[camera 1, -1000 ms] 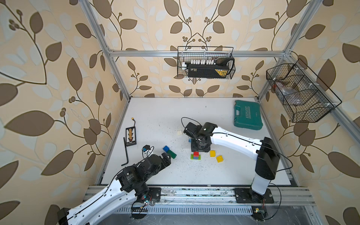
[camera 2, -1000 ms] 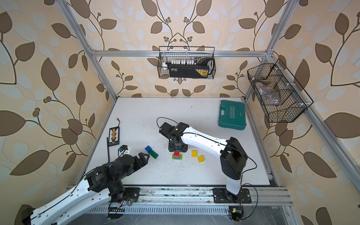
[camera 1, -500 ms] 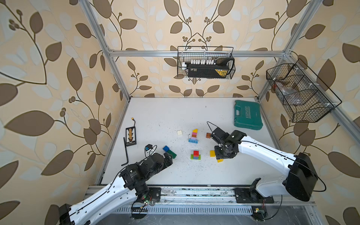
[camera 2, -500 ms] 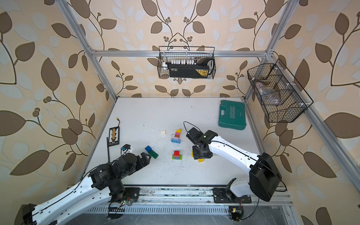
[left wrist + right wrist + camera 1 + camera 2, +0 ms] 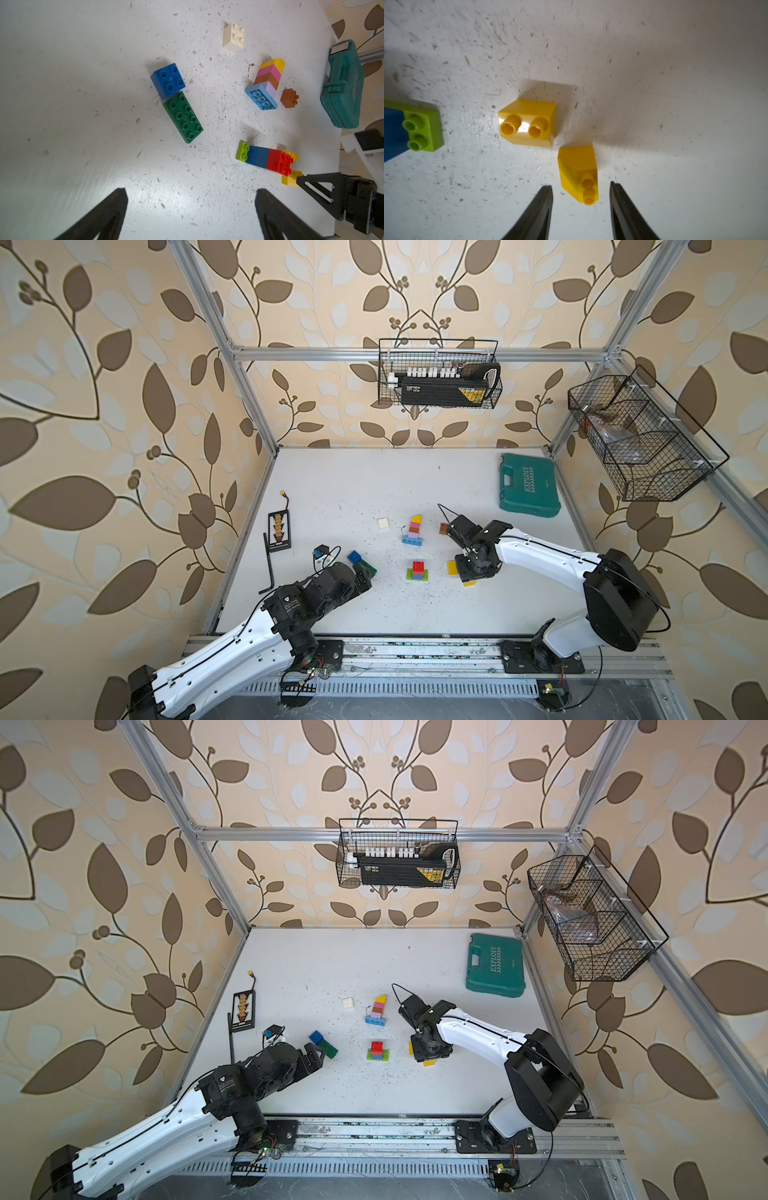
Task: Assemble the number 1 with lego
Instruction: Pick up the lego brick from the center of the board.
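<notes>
Top views both show the right hand [image 5: 471, 574] low over two yellow bricks [image 5: 452, 568] on the tabletop [image 5: 374, 489], beside the red-blue-lime stack [image 5: 419, 571]; a pastel stack [image 5: 413, 529] lies farther back. Left wrist view: the left hand [image 5: 191, 193] gapes wide and empty, short of a blue square brick [image 5: 168, 80] and a dark green long brick [image 5: 182, 117]. Right wrist view: the partly open jaws straddle one yellow slope brick [image 5: 577, 164] without touching it. Picking it up looks like the step in hand; next the jaws must close squarely, then lift.
</notes>
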`<state>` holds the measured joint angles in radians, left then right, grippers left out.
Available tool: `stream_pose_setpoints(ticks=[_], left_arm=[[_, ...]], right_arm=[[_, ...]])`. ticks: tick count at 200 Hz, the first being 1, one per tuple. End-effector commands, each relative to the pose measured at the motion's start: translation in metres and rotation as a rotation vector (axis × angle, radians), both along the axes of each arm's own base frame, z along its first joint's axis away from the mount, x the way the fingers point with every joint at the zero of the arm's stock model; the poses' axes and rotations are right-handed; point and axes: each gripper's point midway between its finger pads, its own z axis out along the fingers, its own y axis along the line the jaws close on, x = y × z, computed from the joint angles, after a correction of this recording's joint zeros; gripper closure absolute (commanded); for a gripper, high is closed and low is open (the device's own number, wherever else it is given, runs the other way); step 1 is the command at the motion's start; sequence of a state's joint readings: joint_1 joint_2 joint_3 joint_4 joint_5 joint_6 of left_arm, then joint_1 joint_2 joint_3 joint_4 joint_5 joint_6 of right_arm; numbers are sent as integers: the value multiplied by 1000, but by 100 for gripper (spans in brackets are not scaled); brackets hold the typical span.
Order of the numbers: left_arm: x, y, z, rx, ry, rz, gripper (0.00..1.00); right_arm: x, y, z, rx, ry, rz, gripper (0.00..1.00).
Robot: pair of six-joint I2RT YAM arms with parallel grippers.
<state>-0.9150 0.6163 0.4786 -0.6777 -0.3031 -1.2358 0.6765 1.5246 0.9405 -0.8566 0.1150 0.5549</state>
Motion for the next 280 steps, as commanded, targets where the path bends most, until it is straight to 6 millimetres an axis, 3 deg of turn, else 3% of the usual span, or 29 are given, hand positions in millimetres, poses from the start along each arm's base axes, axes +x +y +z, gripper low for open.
stream_pose_setpoints(ticks=[1, 80, 195, 243, 280], left_arm=[[8, -7, 16, -22, -24, 5, 1], [14, -14, 13, 50, 30, 0, 1], [13, -14, 11, 57, 47, 11, 1], [13, -13, 12, 50, 42, 15, 1], [12, -11, 12, 32, 31, 18, 1]], right_arm=[[3, 1, -6, -4, -7, 22, 50], [-3, -10, -24, -59, 32, -41, 48], [-6, -15, -38, -90, 49, -113, 56], [-11, -16, -25, -63, 36, -164, 76], [-12, -4, 4, 15, 20, -206, 85]])
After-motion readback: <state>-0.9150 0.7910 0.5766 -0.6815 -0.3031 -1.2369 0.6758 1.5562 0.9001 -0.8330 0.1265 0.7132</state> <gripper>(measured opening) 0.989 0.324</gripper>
